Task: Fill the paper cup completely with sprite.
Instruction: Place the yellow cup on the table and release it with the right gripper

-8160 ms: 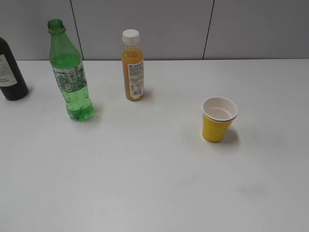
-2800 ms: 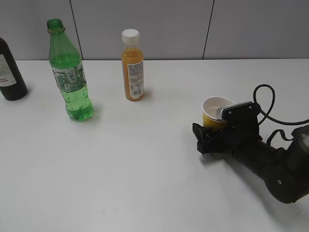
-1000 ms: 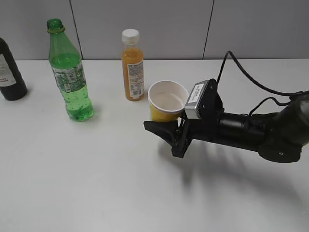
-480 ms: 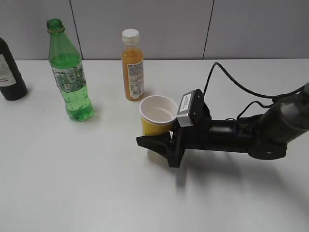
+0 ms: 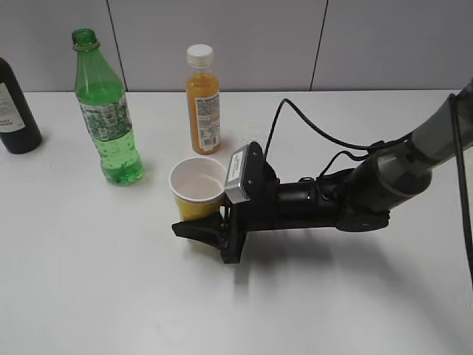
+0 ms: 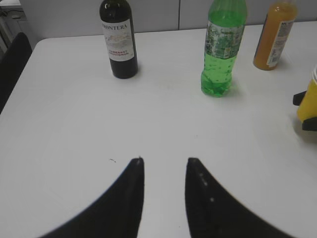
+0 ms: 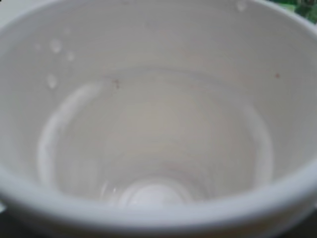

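Observation:
The paper cup (image 5: 194, 208) is yellow outside and white inside, and it stands upright and empty just right of the green sprite bottle (image 5: 111, 118). My right gripper (image 5: 196, 220) is shut on the cup's lower body, low at the table. Whether the cup touches the table is hidden. The right wrist view is filled by the cup's white inside (image 7: 158, 124) with a few droplets. My left gripper (image 6: 165, 161) is open and empty over bare table. It sees the sprite bottle (image 6: 222, 49) ahead and the cup's yellow side (image 6: 308, 101) at the right edge.
An orange juice bottle with a white cap (image 5: 203, 103) stands behind the cup and also shows in the left wrist view (image 6: 273, 34). A dark bottle with a white label (image 5: 15, 103) stands far left, and the left wrist view shows it too (image 6: 119, 39). The right arm's cable loops above the table.
My right gripper has carried the cup to the left and slightly nearer, from the table's middle to just right of the green bottle. The bottles have not moved.

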